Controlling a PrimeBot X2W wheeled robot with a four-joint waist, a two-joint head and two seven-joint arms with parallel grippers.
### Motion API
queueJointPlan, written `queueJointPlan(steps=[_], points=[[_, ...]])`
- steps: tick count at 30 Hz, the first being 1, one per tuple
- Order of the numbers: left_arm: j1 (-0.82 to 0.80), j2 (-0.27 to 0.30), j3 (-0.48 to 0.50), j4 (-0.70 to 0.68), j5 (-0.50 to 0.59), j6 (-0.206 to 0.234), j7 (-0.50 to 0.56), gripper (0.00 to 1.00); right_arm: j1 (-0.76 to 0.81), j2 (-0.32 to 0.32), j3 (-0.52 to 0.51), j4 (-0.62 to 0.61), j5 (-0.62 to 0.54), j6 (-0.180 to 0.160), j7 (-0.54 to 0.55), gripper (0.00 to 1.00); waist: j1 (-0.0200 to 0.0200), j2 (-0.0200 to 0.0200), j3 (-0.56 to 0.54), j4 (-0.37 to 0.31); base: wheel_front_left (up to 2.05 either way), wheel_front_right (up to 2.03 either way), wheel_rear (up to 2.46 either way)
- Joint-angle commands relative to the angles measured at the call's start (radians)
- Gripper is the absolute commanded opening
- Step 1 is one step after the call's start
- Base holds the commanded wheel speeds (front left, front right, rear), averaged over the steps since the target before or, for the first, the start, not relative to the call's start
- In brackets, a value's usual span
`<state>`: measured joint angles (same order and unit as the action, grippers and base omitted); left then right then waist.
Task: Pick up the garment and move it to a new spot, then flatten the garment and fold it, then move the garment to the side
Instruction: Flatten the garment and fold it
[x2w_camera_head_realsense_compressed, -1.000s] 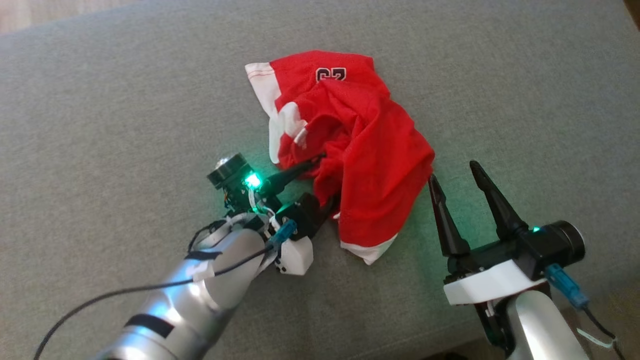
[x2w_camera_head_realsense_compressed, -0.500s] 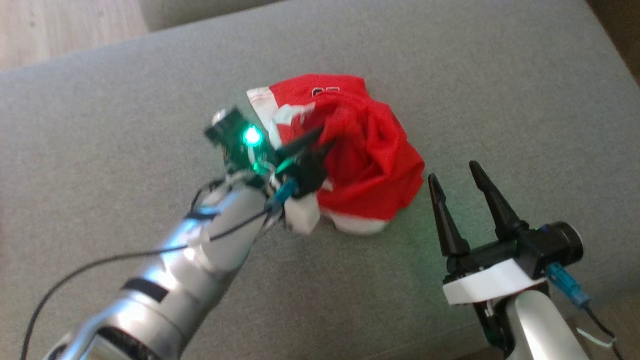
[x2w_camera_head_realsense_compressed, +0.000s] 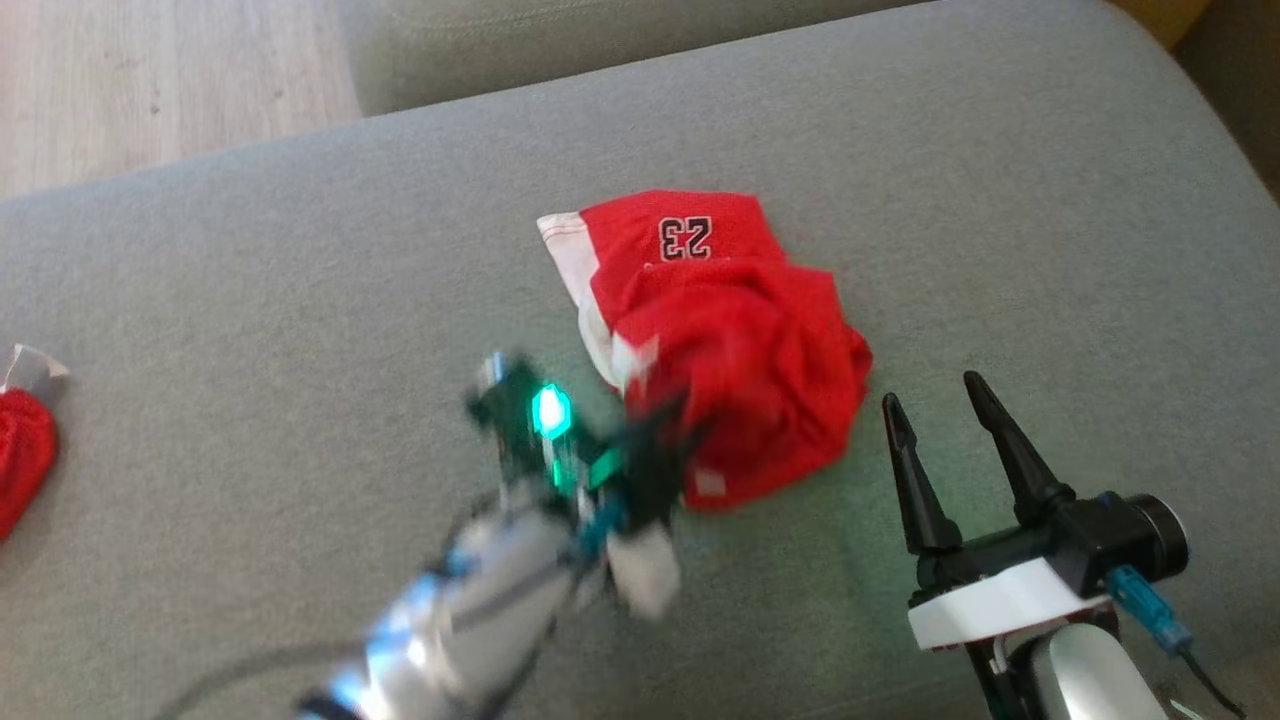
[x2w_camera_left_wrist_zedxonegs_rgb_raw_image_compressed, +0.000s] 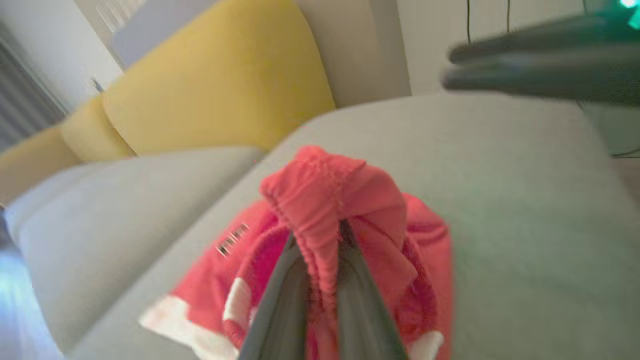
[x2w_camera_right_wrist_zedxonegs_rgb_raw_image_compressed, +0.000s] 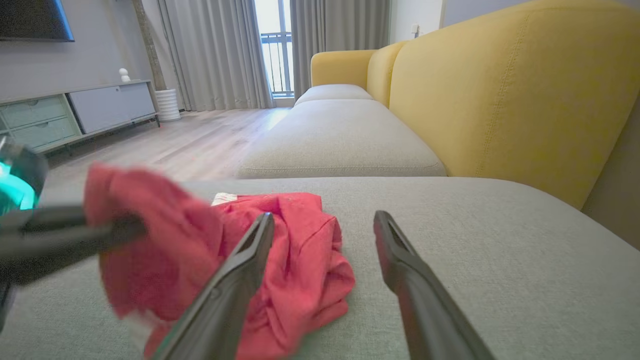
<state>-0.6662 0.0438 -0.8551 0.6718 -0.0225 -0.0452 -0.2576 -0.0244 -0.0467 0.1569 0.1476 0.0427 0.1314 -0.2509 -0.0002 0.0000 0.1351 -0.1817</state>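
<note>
The left tool (x2w_camera_head_realsense_compressed: 668, 428) is pinched shut on a bunched fold of the red garment (x2w_camera_head_realsense_compressed: 735, 345) and holds that fold up off the grey sofa (x2w_camera_head_realsense_compressed: 300, 300). The rest lies crumpled mid-cushion, with the number 23 showing. The right tool (x2w_camera_head_realsense_compressed: 930, 392) stands wide, holding nothing, just beside the garment's right side.

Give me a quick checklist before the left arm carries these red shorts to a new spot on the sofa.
1. Left gripper shut on the red shorts: ok, a bunched fold is pinched.
2. Shorts clear of the grey seat cushion: not ok, most of them lie on it.
3. Right gripper open and holding nothing: ok.
4. Single layer gripped: cannot tell.
5. Bare cushion to the robot's left: ok, though another red cloth lies at the far edge.
</note>
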Motion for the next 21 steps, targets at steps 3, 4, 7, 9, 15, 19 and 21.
queueJointPlan(steps=[3, 4, 7, 9, 15, 19, 21], points=[[0.064, 0.008, -0.006, -0.023, -0.030, 0.006, -0.004, 0.68, -0.007, -0.004, 0.016, -0.038, -0.007, -0.001, -0.011, 1.00, 0.0002, 0.0000, 0.015, 0.018, 0.00, 0.00, 0.00], [0.092, 0.008, -0.017, -0.026, -0.036, 0.009, -0.004, 1.00, -0.005, -0.004, 0.013, -0.039, -0.009, -0.001, -0.011, 1.00, 0.0002, 0.0000, 0.016, 0.024, 0.00, 0.00, 0.00], [0.161, 0.007, -0.035, -0.037, -0.056, 0.027, -0.004, 1.00, -0.001, -0.004, 0.007, -0.040, -0.015, -0.001, -0.011, 1.00, 0.0002, 0.0000, 0.018, 0.039, 0.00, 0.00, 0.00], [0.189, 0.007, -0.037, -0.053, -0.062, 0.044, -0.004, 1.00, -0.001, -0.004, 0.001, -0.041, -0.019, -0.001, -0.011, 1.00, 0.0002, 0.0000, 0.017, 0.051, 0.00, 0.00, 0.00], [0.238, 0.048, -0.044, -0.235, -0.043, 0.096, -0.004, 1.00, 0.007, -0.004, 0.002, -0.039, -0.026, -0.001, -0.011, 1.00, 0.0002, 0.0000, -0.002, 0.082, 0.00, 0.00, 0.00], [0.249, 0.062, -0.103, -0.367, -0.025, 0.052, 0.024, 1.00, 0.008, -0.004, 0.007, -0.039, -0.030, -0.001, -0.011, 1.00, 0.0002, 0.0000, -0.002, 0.087, 0.00, 0.00, 0.00], [0.255, 0.059, -0.134, -0.428, -0.045, 0.003, 0.049, 1.00, 0.003, -0.004, 0.009, -0.038, -0.031, -0.001, -0.011, 1.00, 0.0002, 0.0000, 0.003, 0.085, 0.00, 0.00, 0.00]])
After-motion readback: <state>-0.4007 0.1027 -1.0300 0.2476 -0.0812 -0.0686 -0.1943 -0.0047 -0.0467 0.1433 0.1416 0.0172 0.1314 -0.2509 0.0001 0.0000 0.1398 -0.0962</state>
